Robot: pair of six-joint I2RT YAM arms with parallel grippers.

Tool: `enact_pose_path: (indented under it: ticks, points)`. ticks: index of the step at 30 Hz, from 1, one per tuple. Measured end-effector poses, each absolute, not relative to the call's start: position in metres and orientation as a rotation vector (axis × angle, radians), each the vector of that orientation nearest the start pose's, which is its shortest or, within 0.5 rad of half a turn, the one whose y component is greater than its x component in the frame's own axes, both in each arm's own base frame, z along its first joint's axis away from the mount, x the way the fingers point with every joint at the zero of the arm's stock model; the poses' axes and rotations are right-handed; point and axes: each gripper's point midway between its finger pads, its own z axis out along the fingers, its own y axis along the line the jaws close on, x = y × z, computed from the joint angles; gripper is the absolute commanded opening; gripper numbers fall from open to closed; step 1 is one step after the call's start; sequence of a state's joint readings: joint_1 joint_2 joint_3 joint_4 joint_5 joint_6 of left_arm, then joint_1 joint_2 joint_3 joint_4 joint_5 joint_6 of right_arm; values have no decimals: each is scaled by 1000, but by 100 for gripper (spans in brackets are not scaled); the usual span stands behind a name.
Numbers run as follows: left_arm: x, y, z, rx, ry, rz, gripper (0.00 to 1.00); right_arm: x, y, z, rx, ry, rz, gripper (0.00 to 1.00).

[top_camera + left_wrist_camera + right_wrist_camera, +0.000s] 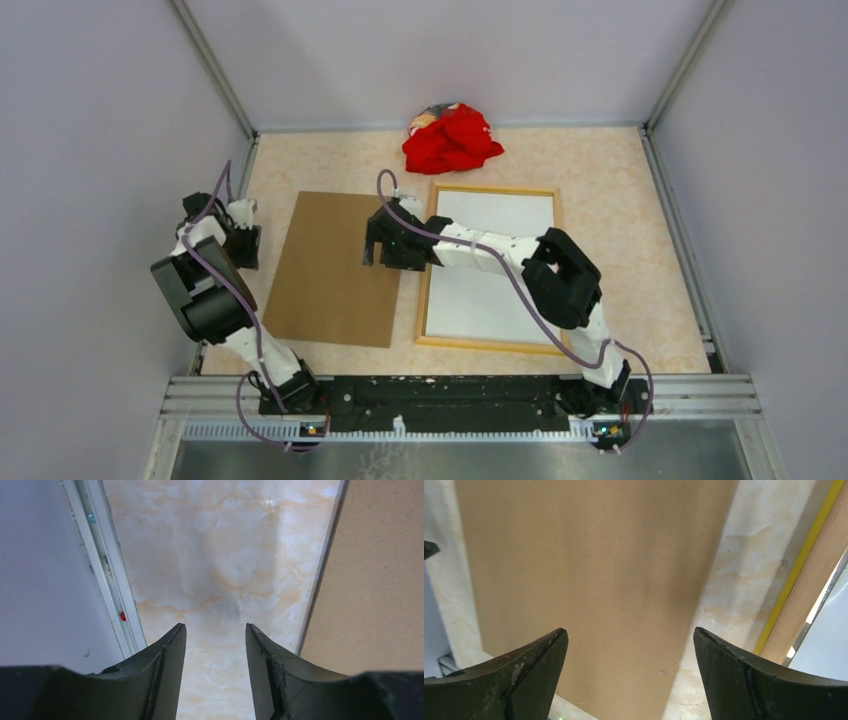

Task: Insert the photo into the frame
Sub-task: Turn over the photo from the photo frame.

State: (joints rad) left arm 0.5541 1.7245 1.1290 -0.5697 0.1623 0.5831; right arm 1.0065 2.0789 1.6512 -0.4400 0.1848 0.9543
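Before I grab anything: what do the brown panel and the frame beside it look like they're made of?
The brown panel looks like fibreboard or stiff card: it is flat, an even matte tan, and shows no grain. The frame looks like pale unfinished wood, with fine straight grain on its upturned face. A bright yellow strip along its edge is probably paint.

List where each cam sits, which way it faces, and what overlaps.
Top external: above and behind the robot, looking down at table, left arm, right arm, board, frame, red cloth.
Left wrist: on left arm, faces down at table beside board; left gripper shows.
Right wrist: on right arm, faces down at board and frame edge; right gripper shows.
Shared: all see the board.
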Motion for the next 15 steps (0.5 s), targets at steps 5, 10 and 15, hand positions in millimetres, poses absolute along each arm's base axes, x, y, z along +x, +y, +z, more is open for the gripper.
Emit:
enact_pose_path:
  ticks: [5,10,15]
  points:
    - [310,185,29,99,2725,99,50,280,454,63,-1,2592,580,95]
    - [312,185,23,103,2722,94,46,279,451,61,7,2602,562,96]
    - [315,183,22,101,2707,91,46,282,451,50,19,2624,547,96]
